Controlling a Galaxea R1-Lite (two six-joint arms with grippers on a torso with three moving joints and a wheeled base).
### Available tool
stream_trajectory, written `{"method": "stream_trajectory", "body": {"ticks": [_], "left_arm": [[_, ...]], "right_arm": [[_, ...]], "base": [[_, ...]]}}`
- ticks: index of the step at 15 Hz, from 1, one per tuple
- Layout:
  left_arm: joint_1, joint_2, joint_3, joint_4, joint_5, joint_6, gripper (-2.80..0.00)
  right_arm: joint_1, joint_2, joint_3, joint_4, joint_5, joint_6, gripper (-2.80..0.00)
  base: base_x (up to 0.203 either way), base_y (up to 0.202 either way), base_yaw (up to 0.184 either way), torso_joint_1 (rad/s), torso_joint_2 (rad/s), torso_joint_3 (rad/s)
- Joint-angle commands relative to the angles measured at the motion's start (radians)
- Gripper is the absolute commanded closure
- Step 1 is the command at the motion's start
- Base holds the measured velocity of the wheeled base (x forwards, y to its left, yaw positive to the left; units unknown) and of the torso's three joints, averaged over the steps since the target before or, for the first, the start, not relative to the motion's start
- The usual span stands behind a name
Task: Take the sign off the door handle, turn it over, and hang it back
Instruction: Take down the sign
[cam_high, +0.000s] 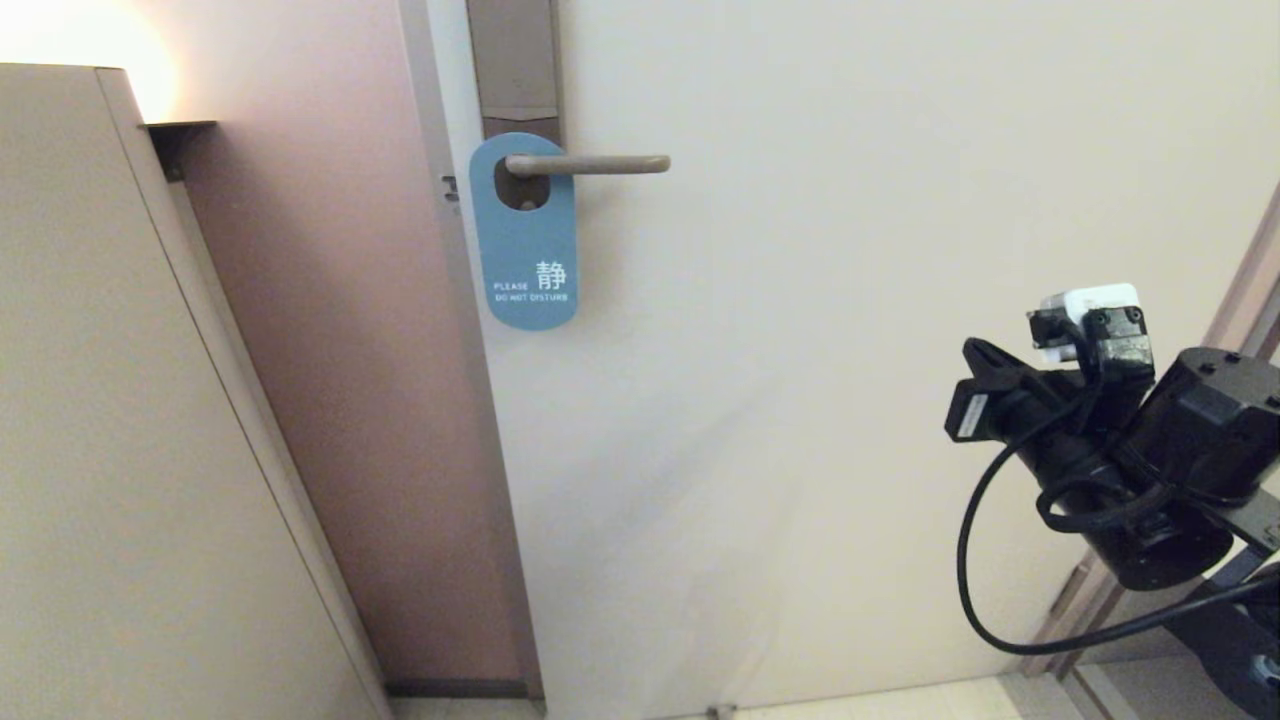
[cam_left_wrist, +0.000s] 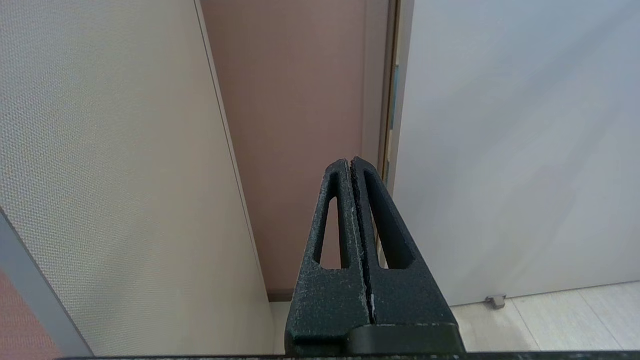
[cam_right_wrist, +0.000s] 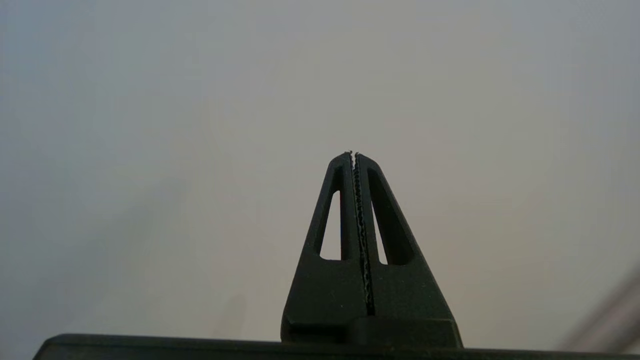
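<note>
Head view showed us the sign (cam_high: 527, 235), blue face out, on the handle (cam_high: 588, 164); our right gripper (cam_right_wrist: 354, 154) and left gripper (cam_left_wrist: 351, 160) had fingers closed, empty.

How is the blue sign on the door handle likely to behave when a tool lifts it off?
The sign looks thin and flat, so probably light and slightly bendy. Hanging only by its oval hole on the door handle, it will likely swing. Its smooth face may slip.
</note>
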Motion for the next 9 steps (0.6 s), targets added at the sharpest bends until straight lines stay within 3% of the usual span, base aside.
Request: {"method": "stream_trajectory", "body": {"ticks": [1,5,7,9], "left_arm": [[0.000,0.001,0.000,0.000,0.000,0.000,0.00],[0.000,0.001,0.000,0.000,0.000,0.000,0.00],[0.000,0.001,0.000,0.000,0.000,0.000,0.00],[0.000,0.001,0.000,0.000,0.000,0.000,0.00]], "right_arm": [[-0.028,-0.001,0.108,-0.051,-0.003,0.010,0.00],[-0.115,-0.076,0.359,-0.147,-0.007,0.031,0.00],[-0.182,-0.162,0.427,-0.151,-0.010,0.030,0.00],[-0.195,-0.263,0.437,-0.134,-0.035,0.018,0.00]], "base": [[0.000,0.000,0.000,0.000,0.00,0.000],[0.000,0.000,0.000,0.000,0.00,0.000],[0.000,0.000,0.000,0.000,0.00,0.000],[0.000,0.000,0.000,0.000,0.00,0.000]]}}
